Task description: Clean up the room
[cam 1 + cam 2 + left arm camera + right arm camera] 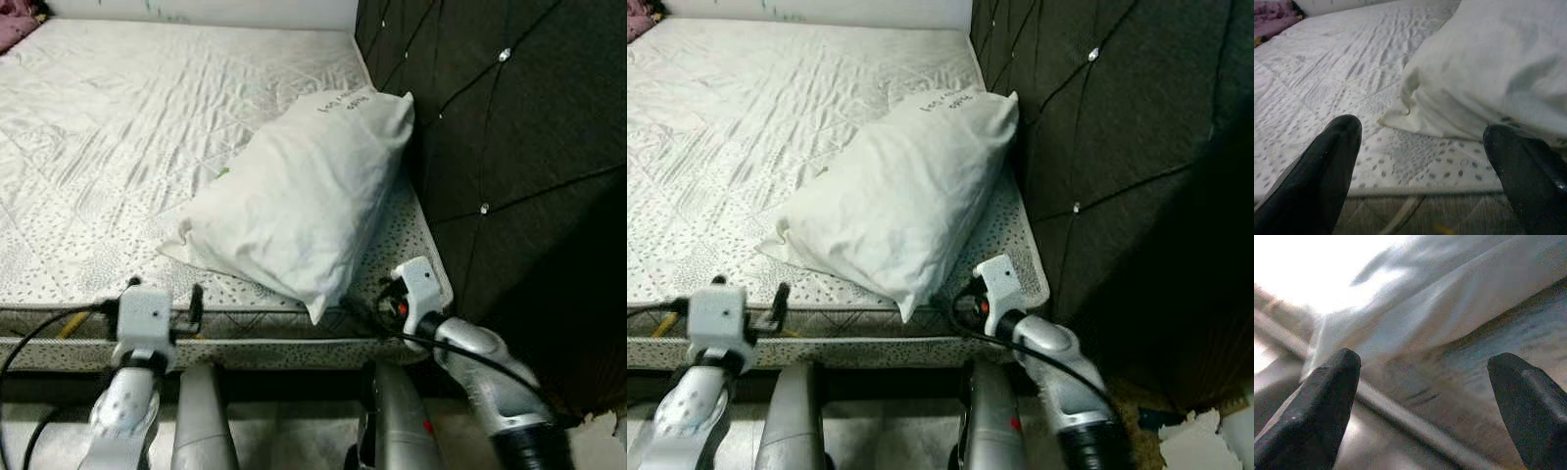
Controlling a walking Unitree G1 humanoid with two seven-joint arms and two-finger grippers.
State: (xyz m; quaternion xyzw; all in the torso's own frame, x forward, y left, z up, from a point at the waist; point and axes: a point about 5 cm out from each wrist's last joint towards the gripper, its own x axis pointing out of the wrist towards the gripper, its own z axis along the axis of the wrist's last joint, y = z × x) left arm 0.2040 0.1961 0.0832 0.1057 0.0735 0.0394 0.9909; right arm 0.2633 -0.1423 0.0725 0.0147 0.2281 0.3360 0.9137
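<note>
White rumpled fabric pillow [304, 201] lies on the pale quilted mattress [127, 147], at the near corner, its far end against the dark tufted upholstered headboard [490, 127]. Left gripper [1422, 147] at the mattress's front edge, fingers spread wide, holding nothing, pillow corner just ahead. Right gripper [1425, 367] low at the mattress edge below the pillow's near corner, jaws wide apart, empty. Torn white scrap [1200, 441] on the floor, right.
</note>
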